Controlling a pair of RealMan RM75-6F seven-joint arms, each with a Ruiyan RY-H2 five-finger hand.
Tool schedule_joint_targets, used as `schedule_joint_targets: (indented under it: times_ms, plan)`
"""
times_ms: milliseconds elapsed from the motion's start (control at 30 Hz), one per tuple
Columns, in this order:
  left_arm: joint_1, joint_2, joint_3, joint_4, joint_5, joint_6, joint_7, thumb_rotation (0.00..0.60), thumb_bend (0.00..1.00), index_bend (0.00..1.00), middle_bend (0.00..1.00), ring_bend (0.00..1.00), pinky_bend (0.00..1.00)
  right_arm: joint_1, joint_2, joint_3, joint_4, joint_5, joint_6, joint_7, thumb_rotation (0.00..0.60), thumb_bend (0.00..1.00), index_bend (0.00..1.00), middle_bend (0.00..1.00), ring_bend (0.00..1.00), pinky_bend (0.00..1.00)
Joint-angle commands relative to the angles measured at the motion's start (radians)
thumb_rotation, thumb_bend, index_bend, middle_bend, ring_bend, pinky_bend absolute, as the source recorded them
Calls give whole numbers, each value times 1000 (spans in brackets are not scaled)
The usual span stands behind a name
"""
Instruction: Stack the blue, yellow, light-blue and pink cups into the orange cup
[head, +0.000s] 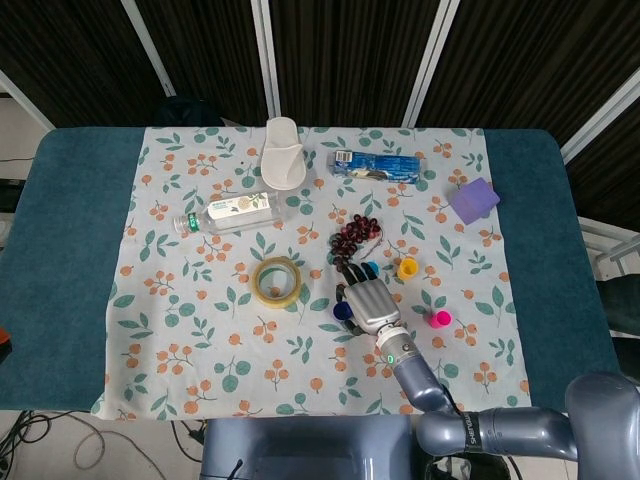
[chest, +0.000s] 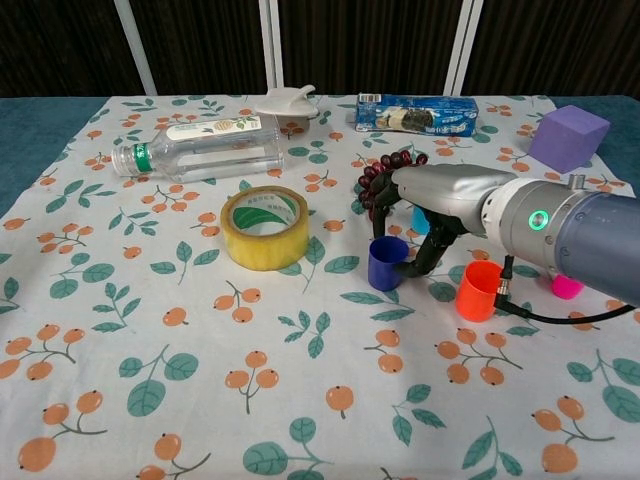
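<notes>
The blue cup (chest: 387, 262) stands upright on the floral cloth, left of the orange cup (chest: 478, 290). My right hand (chest: 440, 190) reaches over it from the right: its thumb touches the cup's right side and its fingers curl down at the far left rim, gripping it. From the head view the hand (head: 368, 305) covers the orange cup, and the blue cup (head: 342, 311) shows at its left edge. The light-blue cup (head: 371, 268) and yellow cup (head: 407, 268) stand just beyond the hand. The pink cup (head: 439, 319) is to its right. My left hand is out of both views.
A bunch of dark grapes (chest: 385, 175) lies just behind the hand. A yellow tape roll (chest: 264, 227) sits left of the blue cup. Further back are a lying bottle (chest: 200, 147), a white slipper (chest: 286, 100), a biscuit pack (chest: 416, 114) and a purple block (chest: 569, 137).
</notes>
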Motion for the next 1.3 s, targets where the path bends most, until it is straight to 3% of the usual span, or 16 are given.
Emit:
schedule_joint_targets:
  times_ms: [33, 200, 433, 667, 1000, 1300]
  plan:
    - [0, 0, 0, 0, -1, -1, -1, 600, 814, 67, 0, 0, 61, -1, 9, 4, -13, -7, 5, 2, 600, 400, 496, 0, 0, 0]
    - [0, 0, 0, 0, -2, -2, -3, 600, 813, 67, 0, 0, 61, -5, 63, 9, -84, -24, 27, -11, 600, 401, 496, 0, 0, 0]
    - [0, 0, 0, -2, 0, 0, -1, 600, 813, 67, 0, 0, 61, -31, 227, 1, -286, -33, 60, -33, 600, 401, 496, 0, 0, 0]
    - [1, -1, -1, -3, 1, 3, 2, 600, 813, 67, 0, 0, 61, -72, 386, -51, -436, -54, 66, -29, 600, 400, 496, 0, 0, 0]
    - [0, -3, 0, -3, 4, 4, 10, 600, 813, 67, 0, 0, 62, -147, 466, -145, -462, -165, 65, 24, 600, 400, 496, 0, 0, 0]
    - [1, -4, -1, -3, 3, 7, 13, 600, 814, 67, 0, 0, 62, -157, 412, -142, -385, -188, 48, 62, 600, 401, 496, 0, 0, 0]
